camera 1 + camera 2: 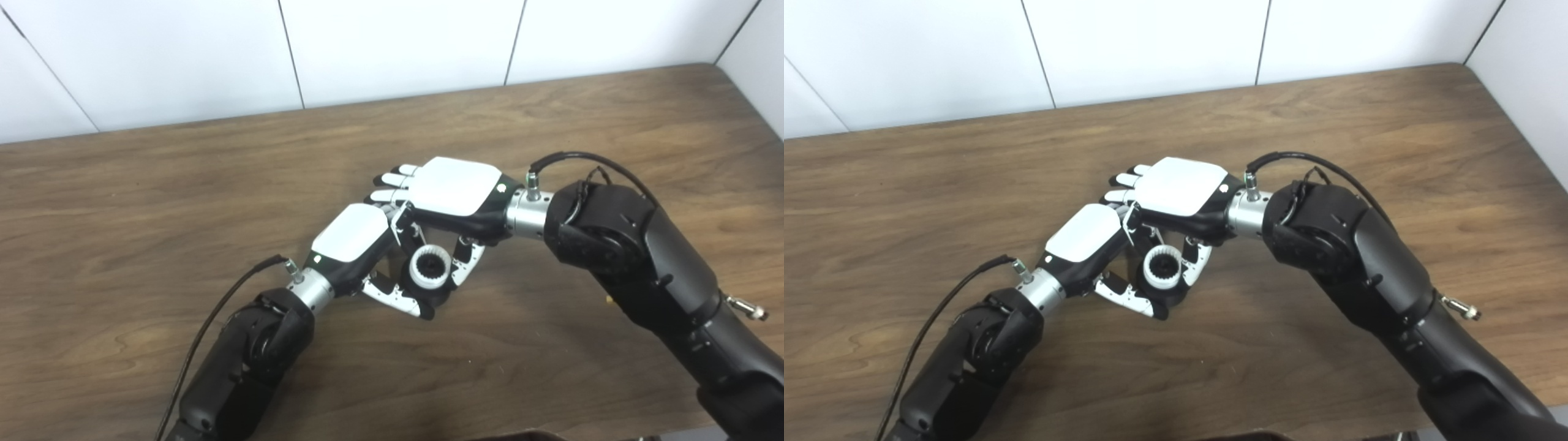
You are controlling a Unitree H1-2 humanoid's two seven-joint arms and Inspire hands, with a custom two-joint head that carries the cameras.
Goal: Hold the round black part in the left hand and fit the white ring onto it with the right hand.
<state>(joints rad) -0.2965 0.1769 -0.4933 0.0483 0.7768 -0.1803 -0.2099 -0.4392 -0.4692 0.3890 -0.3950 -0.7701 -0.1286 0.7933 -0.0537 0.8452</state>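
Gripping from the left, the left hand [354, 244] is reaching in over the brown wood-grain table [153, 202] with its white back plate turned up and its fingers curled down and inward, its thumb running beneath the parts. It is clasping the round black part [436, 295], which is showing as a dark body below and around the ring, raised above the tabletop between the two hands. Sitting on top of that part is the white toothed plastic ring [430, 267], its opening facing up toward the cameras with a dark core visible inside. Just to the right, the right hand [454, 195] is arching over from the far side, its palm facing down, its thumb lying against the ring's right edge and its fingers stretching out to the left, past the left hand's knuckles. The two hands are touching near their knuckles.
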